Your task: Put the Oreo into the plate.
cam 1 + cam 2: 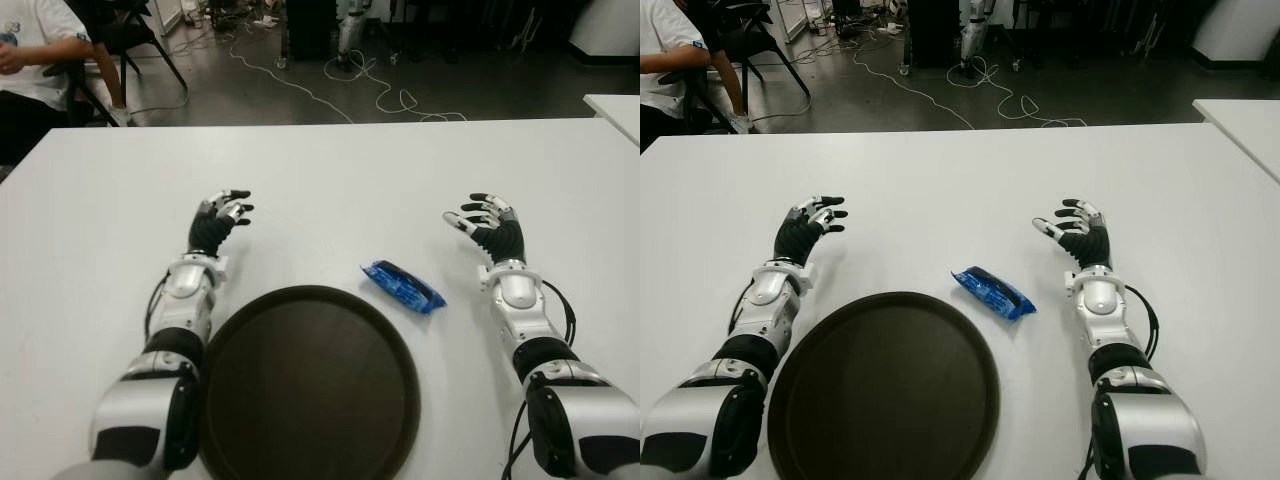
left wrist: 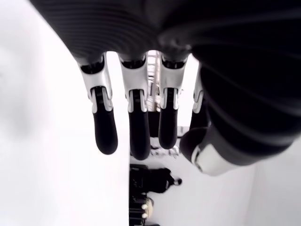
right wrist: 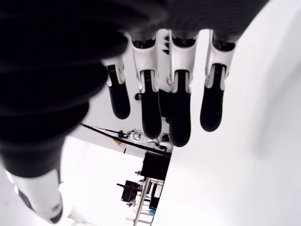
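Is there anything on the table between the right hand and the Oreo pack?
No. Both eye views show only bare white table between the open right hand and the blue Oreo pack.

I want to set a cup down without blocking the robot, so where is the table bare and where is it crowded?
Bare: the far half of the white table, beyond both hands, and the strips outside each arm. Crowded: the near middle, where the dark round plate sits between the arms and the blue Oreo pack lies between the plate's rim and the open right hand. Left hand is open too.

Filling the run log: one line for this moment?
left hand: open, idle | right hand: open, idle | Oreo pack: on table, beside plate | plate: empty
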`<state>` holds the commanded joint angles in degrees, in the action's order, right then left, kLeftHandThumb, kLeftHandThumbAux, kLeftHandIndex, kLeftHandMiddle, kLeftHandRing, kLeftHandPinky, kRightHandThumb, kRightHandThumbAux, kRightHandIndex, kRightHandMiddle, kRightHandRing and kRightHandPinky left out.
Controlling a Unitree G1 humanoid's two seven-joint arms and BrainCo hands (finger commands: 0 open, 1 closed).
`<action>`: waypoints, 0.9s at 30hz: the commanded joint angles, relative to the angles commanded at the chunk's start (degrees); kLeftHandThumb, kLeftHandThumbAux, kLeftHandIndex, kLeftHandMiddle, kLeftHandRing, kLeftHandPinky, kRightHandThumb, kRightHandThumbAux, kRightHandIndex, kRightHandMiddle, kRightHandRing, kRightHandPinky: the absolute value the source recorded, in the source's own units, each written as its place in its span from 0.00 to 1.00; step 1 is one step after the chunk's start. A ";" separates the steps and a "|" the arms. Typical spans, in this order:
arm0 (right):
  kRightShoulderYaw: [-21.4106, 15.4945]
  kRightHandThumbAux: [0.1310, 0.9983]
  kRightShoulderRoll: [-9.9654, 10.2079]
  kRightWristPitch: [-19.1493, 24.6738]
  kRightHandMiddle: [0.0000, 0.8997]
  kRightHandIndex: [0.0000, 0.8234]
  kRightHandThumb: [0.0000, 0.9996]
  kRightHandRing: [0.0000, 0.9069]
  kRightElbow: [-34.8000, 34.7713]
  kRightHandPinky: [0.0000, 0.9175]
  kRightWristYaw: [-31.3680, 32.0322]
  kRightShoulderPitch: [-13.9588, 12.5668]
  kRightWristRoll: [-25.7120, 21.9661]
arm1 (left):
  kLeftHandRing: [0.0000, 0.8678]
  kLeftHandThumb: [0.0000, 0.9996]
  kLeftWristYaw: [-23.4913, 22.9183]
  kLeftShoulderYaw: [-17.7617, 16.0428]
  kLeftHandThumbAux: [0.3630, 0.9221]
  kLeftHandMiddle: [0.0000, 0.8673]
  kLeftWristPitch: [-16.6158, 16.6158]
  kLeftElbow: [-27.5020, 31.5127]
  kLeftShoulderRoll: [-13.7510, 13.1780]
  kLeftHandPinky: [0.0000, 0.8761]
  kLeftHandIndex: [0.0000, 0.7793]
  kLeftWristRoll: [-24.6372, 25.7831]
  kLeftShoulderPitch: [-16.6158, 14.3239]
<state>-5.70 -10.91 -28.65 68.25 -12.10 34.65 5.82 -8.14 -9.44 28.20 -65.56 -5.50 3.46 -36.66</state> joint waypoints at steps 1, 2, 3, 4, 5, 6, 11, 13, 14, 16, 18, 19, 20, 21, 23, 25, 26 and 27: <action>0.08 0.67 -0.02 -0.15 0.41 0.36 0.00 0.45 0.09 0.44 -0.20 0.00 0.16 | 0.34 0.31 0.00 0.08 0.60 0.32 0.18 0.00 -0.03 0.40 0.30 -0.09 0.04; 0.21 0.67 -0.04 -0.31 0.41 0.35 0.00 0.44 0.16 0.44 -0.46 -0.02 0.37 | 0.34 0.28 0.00 0.19 0.60 0.32 0.39 0.04 -0.08 0.40 0.29 -0.23 0.10; 0.28 0.66 -0.06 -0.42 0.41 0.35 0.00 0.44 0.23 0.43 -0.65 -0.02 0.53 | 0.34 0.26 0.00 0.25 0.60 0.32 0.54 0.06 -0.11 0.40 0.28 -0.34 0.14; 0.40 0.66 -0.08 -0.82 0.40 0.35 0.00 0.43 0.23 0.43 -0.89 -0.10 0.77 | 0.34 0.26 0.03 0.41 0.60 0.32 0.80 0.16 -0.21 0.40 0.27 -0.57 0.23; 0.47 0.67 -0.09 -1.11 0.40 0.34 0.00 0.43 0.24 0.42 -1.06 -0.15 0.94 | 0.34 0.24 0.07 0.53 0.59 0.32 0.99 0.22 -0.27 0.39 0.27 -0.74 0.28; 0.58 0.67 -0.14 -1.63 0.39 0.33 0.00 0.42 0.11 0.42 -1.22 -0.28 1.13 | 0.34 0.24 0.05 0.65 0.58 0.32 1.25 0.31 -0.34 0.39 0.26 -0.91 0.36; 1.62 0.68 -1.00 -4.40 0.37 0.31 0.00 0.40 -3.68 0.40 -1.97 -1.69 2.27 | 0.33 0.22 -0.44 1.01 0.56 0.32 2.15 0.95 -0.62 0.39 0.25 -1.26 0.71; 2.36 0.68 -1.62 -5.97 0.36 0.30 0.00 0.38 -5.96 0.38 -2.43 -2.56 3.24 | 0.33 0.22 -0.87 1.21 0.56 0.32 2.41 1.40 -0.81 0.39 0.25 -1.29 0.87; 2.62 0.68 -1.78 -6.55 0.36 0.29 0.00 0.38 -5.95 0.38 -2.64 -2.71 3.67 | 0.33 0.22 -1.04 1.27 0.56 0.32 2.44 1.59 -0.89 0.38 0.25 -1.28 0.93; 2.98 0.68 -2.03 -7.35 0.35 0.28 0.00 0.37 -6.26 0.37 -2.90 -2.98 4.28 | 0.33 0.22 -1.27 1.39 0.57 0.32 2.42 1.92 -1.02 0.38 0.26 -1.26 1.03; 3.48 0.68 -2.37 -8.10 0.34 0.28 0.00 0.36 -7.10 0.36 -3.49 -3.19 4.99 | 0.33 0.22 -1.55 1.53 0.58 0.32 2.24 2.48 -1.24 0.38 0.26 -1.23 1.17; 3.73 0.68 -2.53 -8.44 0.34 0.27 0.00 0.35 -7.48 0.36 -3.90 -3.27 5.38 | 0.33 0.22 -1.69 1.60 0.57 0.32 2.14 2.80 -1.36 0.38 0.26 -1.21 1.25; 3.98 0.68 -2.70 -8.73 0.34 0.27 0.00 0.35 -7.81 0.36 -4.41 -3.35 5.86 | 0.33 0.21 -1.85 1.68 0.57 0.32 1.97 3.20 -1.49 0.39 0.25 -1.18 1.36; 4.13 0.69 -2.79 -8.90 0.34 0.27 0.00 0.35 -8.05 0.36 -4.77 -3.44 6.20 | 0.33 0.21 -1.97 1.73 0.56 0.31 1.84 3.52 -1.58 0.39 0.25 -1.14 1.47; 4.47 0.69 -3.17 -9.16 0.34 0.27 0.00 0.35 -8.64 0.36 -5.34 -3.70 6.91 | 0.33 0.20 -2.12 1.85 0.56 0.31 1.39 4.35 -1.76 0.39 0.25 -1.09 1.69; 4.73 0.70 -3.42 -9.27 0.34 0.26 0.00 0.34 -9.09 0.35 -5.69 -3.91 7.30 | 0.33 0.20 -2.17 1.92 0.56 0.31 1.04 4.97 -1.84 0.38 0.25 -1.04 1.89; 4.85 0.70 -3.56 -9.28 0.34 0.26 0.00 0.34 -9.34 0.35 -5.86 -4.01 7.53 | 0.33 0.20 -2.22 1.94 0.56 0.31 0.85 5.26 -1.87 0.38 0.26 -0.99 1.98; 4.99 0.70 -3.72 -9.29 0.34 0.26 0.00 0.34 -9.61 0.35 -6.05 -4.13 7.82 | 0.33 0.20 -2.30 1.92 0.56 0.31 0.61 5.59 -1.93 0.38 0.25 -0.88 2.05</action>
<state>-0.71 -14.63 -37.94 58.64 -18.14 30.52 13.64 -10.44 -7.52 28.81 -59.98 -7.44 2.58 -34.61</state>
